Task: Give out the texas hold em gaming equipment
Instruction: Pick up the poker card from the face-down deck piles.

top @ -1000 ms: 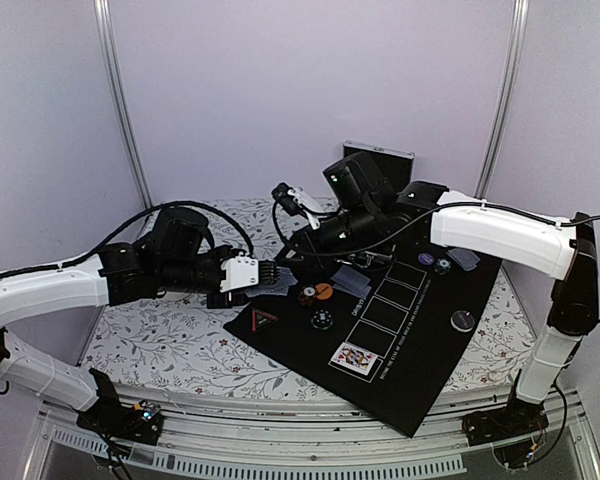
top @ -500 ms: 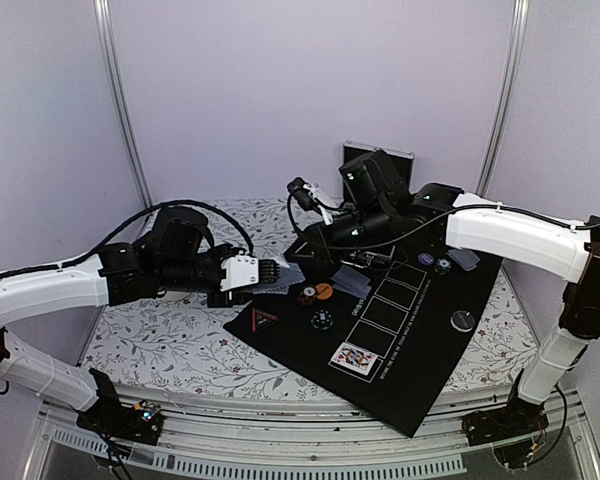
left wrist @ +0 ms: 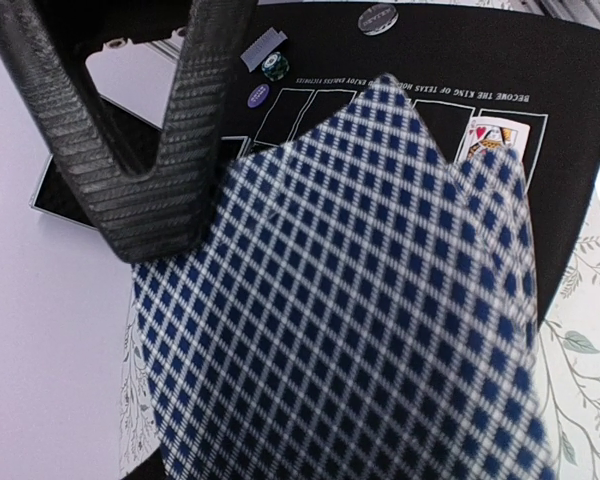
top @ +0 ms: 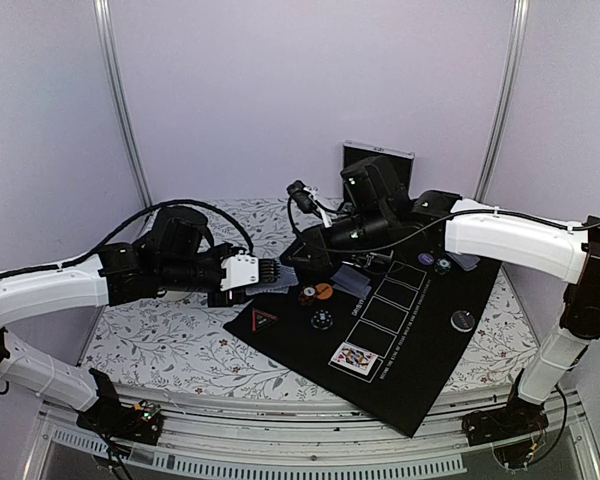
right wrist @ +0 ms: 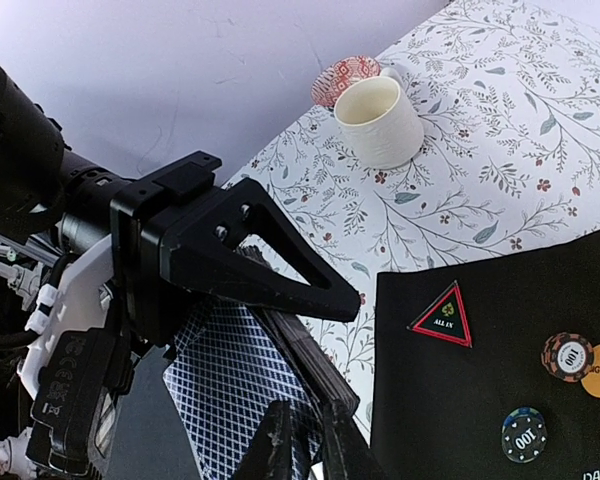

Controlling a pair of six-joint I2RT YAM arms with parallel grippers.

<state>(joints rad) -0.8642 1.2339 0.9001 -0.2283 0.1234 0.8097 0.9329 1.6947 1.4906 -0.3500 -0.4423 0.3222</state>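
My left gripper (top: 267, 272) is part open around a deck of blue-checked playing cards (left wrist: 360, 300), held above the left corner of the black mat (top: 410, 350). My right gripper (top: 298, 262) meets it from the right, and its fingers (right wrist: 280, 445) are opening at the deck's edge. On the mat lie a face-up queen (top: 354, 358), a striped chip (top: 307, 296) beside an orange button (top: 323, 291), a dark chip (top: 322, 320), a triangular ALL IN marker (top: 264, 318), a face-down card (top: 352, 283), a purple button (top: 425, 259) and a black button (top: 463, 320).
A cream cup (right wrist: 380, 120) and a small red dish (right wrist: 345, 80) stand on the floral tablecloth behind the left gripper. A dark case (top: 378, 155) leans at the back wall. Another face-down card (top: 466, 260) and a chip (top: 442, 266) lie at the mat's far right.
My right gripper has drawn back a little to the right and upward from the deck, with a card edge showing between the two grippers. The left arm has held still.
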